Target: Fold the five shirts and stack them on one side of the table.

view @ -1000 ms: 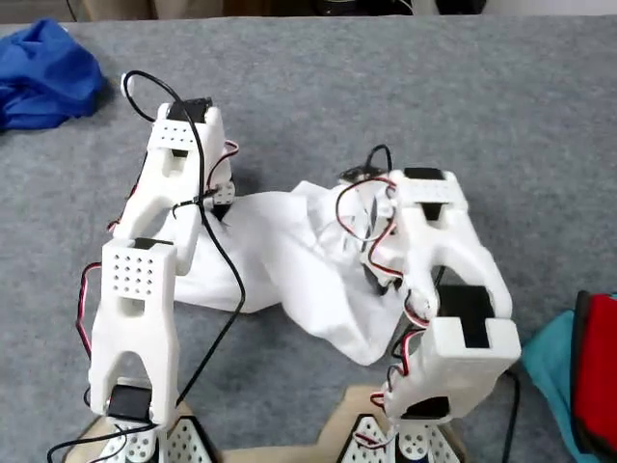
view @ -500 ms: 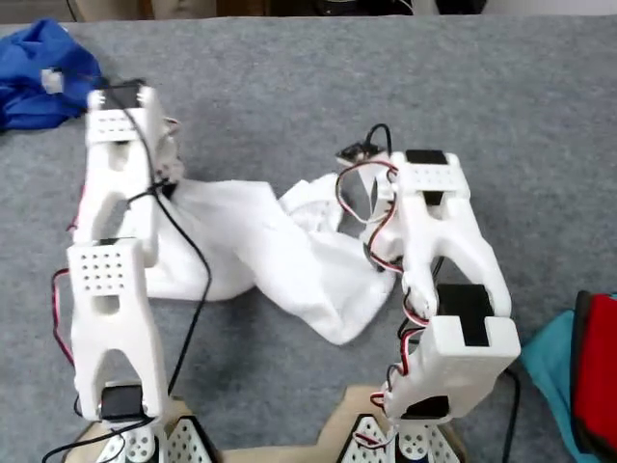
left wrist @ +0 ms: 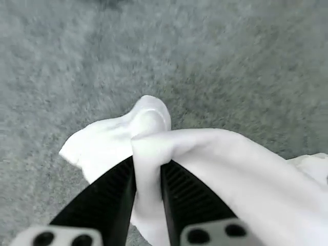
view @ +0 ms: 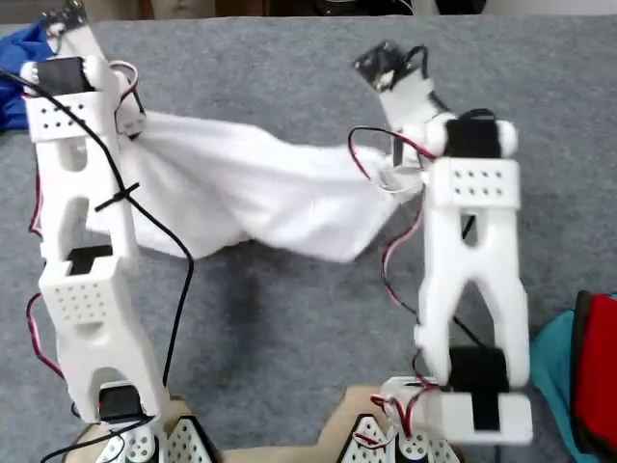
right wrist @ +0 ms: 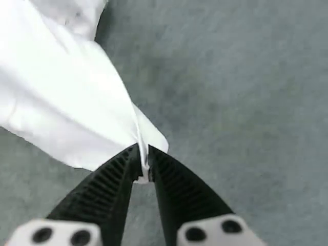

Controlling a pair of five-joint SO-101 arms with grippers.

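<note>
A white shirt (view: pixel 241 188) hangs stretched between the two arms above the grey table, sagging in the middle. My left gripper (view: pixel 133 123) is shut on one end of the white shirt (left wrist: pixel 148 148), its black fingers (left wrist: pixel 115 192) pinching a bunched fold. My right gripper (view: pixel 386 178) is shut on the other end of the white shirt (right wrist: pixel 66 102), a thin edge caught between its fingers (right wrist: pixel 115 177). A crumpled blue shirt (view: pixel 14 72) lies at the far left corner. Teal (view: pixel 559 371) and red (view: pixel 596 362) garments lie at the near right edge.
Grey carpet-like table top (view: pixel 289 338) lies bare under the hanging shirt and toward the far right (view: pixel 559 96). The arms' bases stand on a wooden mount (view: pixel 357 424) at the near edge.
Both arms rose and spread apart toward the far side, lifting the white shirt off the table and pulling it from a crumpled heap into a stretched span.
</note>
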